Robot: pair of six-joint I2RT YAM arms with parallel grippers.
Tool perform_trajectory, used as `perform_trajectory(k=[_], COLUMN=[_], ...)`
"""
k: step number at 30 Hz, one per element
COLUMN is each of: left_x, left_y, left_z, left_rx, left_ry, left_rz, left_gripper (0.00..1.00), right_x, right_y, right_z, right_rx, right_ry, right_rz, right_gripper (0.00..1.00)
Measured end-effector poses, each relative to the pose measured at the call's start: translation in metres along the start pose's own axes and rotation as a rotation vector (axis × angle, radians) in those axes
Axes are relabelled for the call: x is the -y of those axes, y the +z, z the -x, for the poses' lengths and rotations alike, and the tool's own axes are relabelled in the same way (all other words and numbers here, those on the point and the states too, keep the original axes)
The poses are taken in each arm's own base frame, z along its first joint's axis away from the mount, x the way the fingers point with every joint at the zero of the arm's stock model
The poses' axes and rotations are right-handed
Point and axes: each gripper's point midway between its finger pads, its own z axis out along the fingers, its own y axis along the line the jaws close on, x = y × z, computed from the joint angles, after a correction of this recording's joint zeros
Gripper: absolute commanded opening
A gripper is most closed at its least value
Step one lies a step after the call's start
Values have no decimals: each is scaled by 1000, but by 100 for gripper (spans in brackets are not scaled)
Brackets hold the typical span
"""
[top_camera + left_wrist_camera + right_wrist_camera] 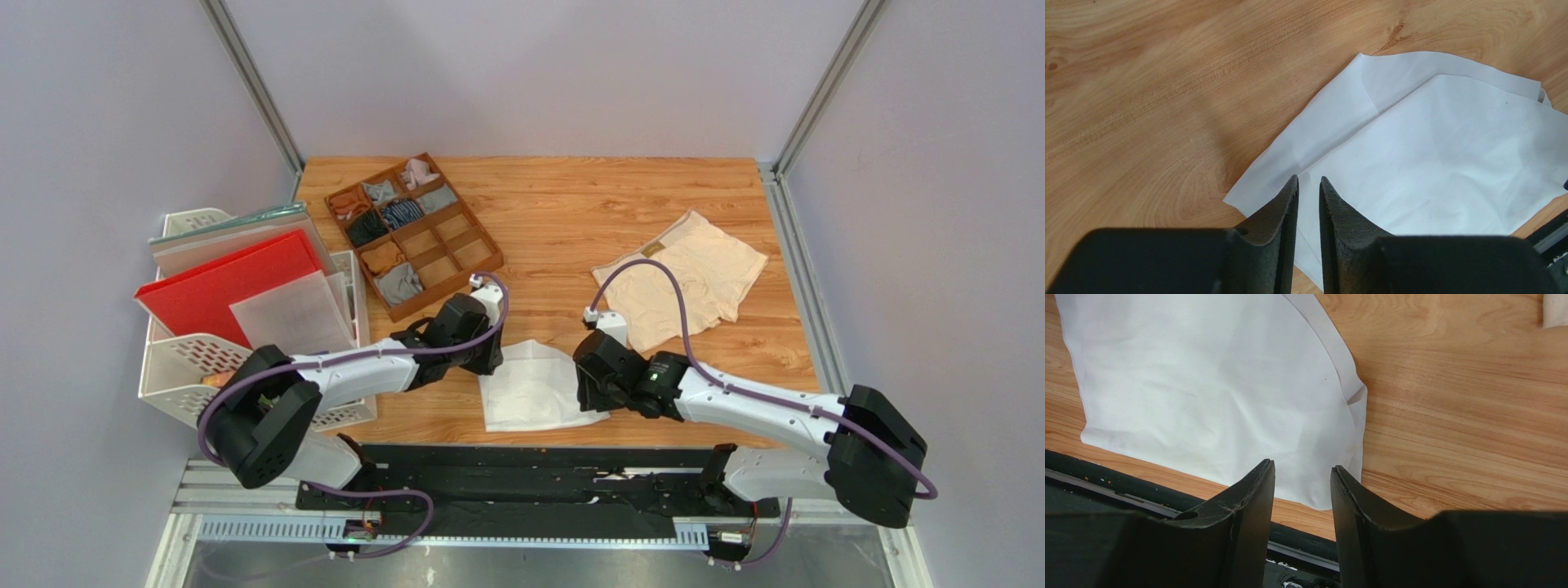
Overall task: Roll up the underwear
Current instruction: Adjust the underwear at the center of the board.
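At far left we see a white rack (172, 368) holding a red board (227, 288). Next comes a wooden tray (472, 251) of rolled garments (399, 214) on the wood-grain surface (552, 208), with pale walls (111, 123) around. Our left tool (1308, 180), slightly parted and empty, hovers over the white underwear (534, 386) lying at the near edge. Our right tool (1301, 465), wider apart and empty, hangs over its right side. The cream underwear (687, 282) lies spread farther right.
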Motion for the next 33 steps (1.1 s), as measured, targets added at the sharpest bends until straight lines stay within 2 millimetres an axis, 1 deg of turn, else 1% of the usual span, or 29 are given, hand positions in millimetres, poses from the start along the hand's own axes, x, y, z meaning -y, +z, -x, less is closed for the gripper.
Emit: perform_trajectory(k=[3, 10, 17, 21, 22, 25, 26, 28, 29, 31, 33], left_x=[-1, -11, -15, -14, -14, -14, -14, -14, -14, -14, -14], left_y=[1, 4, 4, 4, 4, 5, 5, 6, 6, 6, 6], left_z=[-3, -15, -16, -15, -15, -15, -15, -14, -15, -15, -15], left_rx=[-10, -51, -51, -50, -50, -47, -46, -44, -45, -45, -45], left_ry=[-2, -11, -18, -21, -22, -25, -27, -31, -32, -32, -33], left_rz=[5, 52, 72, 72, 71, 70, 70, 71, 73, 74, 75], left_gripper=[28, 29, 32, 32, 31, 23, 18, 14, 9, 3, 0], right_x=[0, 0, 0, 0, 0, 0, 0, 0, 0, 0, 0], right_y=[-1, -2, -2, -2, -2, -2, -2, -2, -1, -1, -1], right_z=[1, 2, 2, 2, 2, 1, 1, 1, 1, 1, 1], right_rx=[4, 6, 6, 6, 6, 5, 5, 4, 4, 2, 1], right_ry=[2, 5, 5, 5, 5, 5, 5, 5, 5, 5, 5], right_rz=[3, 4, 4, 4, 4, 4, 4, 5, 5, 6, 6], right_gripper=[43, 43, 43, 43, 43, 42, 42, 42, 42, 42, 43])
